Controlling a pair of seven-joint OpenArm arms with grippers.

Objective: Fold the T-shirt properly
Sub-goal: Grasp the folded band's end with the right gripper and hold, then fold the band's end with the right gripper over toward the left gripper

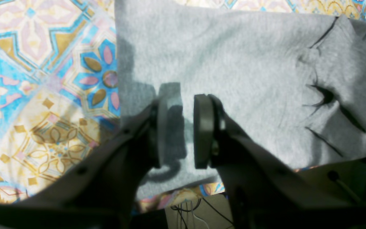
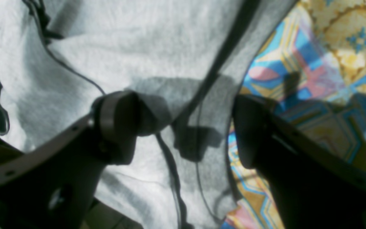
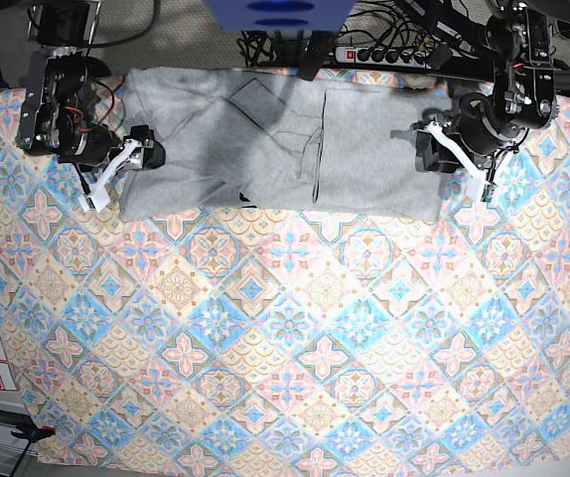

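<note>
While both arms sit at the top of the base view, the scene reads so:
Left gripper (image 1: pixel 185 127): pads slightly apart, nothing between them, over the shirt's edge at upper right.
Right gripper (image 2: pixel 183 127): jaws wide apart, empty, at the shirt's opposite end, upper left.
T-shirt (image 3: pixel 285 149): folded flat along the upper frame, creased mid-way.
Patterned cloth (image 3: pixel 285 338): spreads beneath everything.
Cables (image 3: pixel 404 30): bunched beyond the shirt's top edge.

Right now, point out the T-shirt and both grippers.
T-shirt (image 3: pixel 364 149): base view, flat grey panel.
Left gripper (image 1: pixel 187 130): left wrist view, gap between pads.
Right gripper (image 2: pixel 186 127): right wrist view, between open fingertips.
</note>
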